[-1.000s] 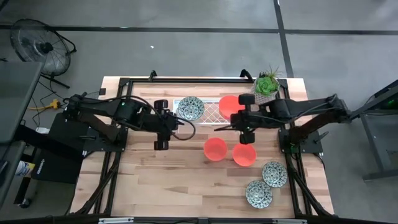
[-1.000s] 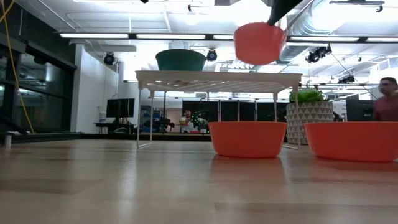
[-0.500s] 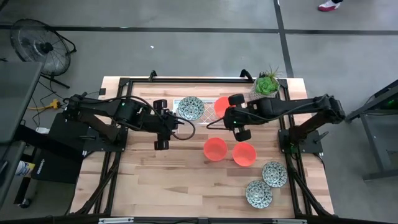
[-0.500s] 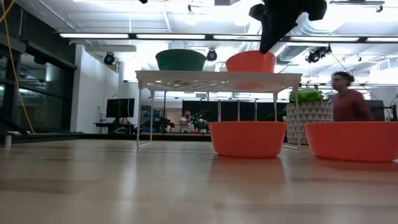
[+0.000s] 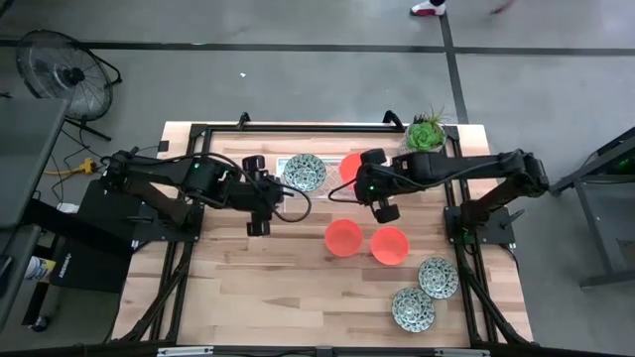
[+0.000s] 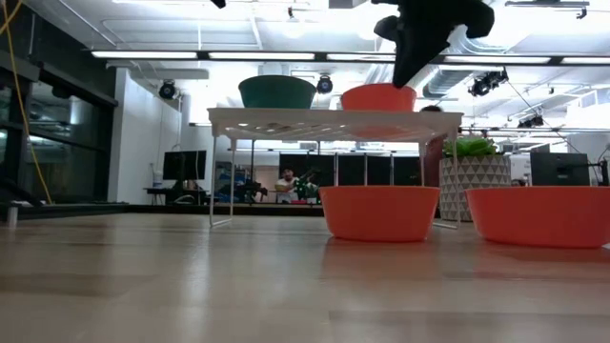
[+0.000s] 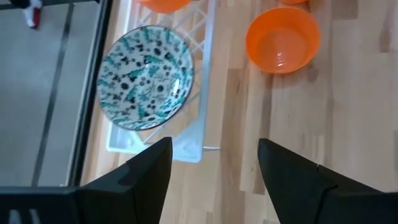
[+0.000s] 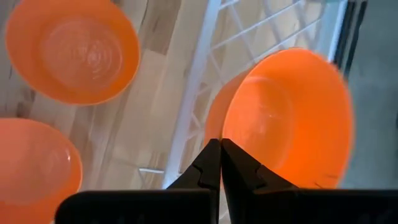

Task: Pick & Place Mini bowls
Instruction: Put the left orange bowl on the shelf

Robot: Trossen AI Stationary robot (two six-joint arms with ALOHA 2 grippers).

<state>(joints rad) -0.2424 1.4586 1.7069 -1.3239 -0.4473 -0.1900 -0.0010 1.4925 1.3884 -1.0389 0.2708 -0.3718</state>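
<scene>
A white wire rack (image 5: 330, 180) stands at the table's far middle. On it sit a mosaic bowl (image 5: 304, 172) and an orange bowl (image 5: 349, 167). My right gripper (image 5: 363, 184) is shut on that orange bowl, seen from the side in the low view (image 6: 379, 97) with its base on the rack top. Two more orange bowls (image 5: 343, 238) (image 5: 389, 245) rest on the table in front of the rack. Two mosaic bowls (image 5: 437, 278) (image 5: 413, 309) lie near the right near corner. My left gripper (image 7: 214, 146) hangs open over bare wood left of the rack, touching nothing. My right gripper pinches the orange bowl's rim (image 8: 231, 134) between its two fingers (image 8: 211, 158), on the side of the bowl toward the table's near edge. The fingers slant down from above. The bowl rests upright on the wire rack.
A pale pot with a green plant (image 5: 425, 137) stands at the far right corner, close behind my right arm. The rack's legs (image 6: 232, 171) lift its top well above the table. Open wood lies along the near and left sides.
My right gripper carried the orange bowl from above the rack down and a little toward the table's left. The bowl, lifted clear a second ago, now sits on the rack top beside the mosaic bowl. The gripper has stayed shut on it.
</scene>
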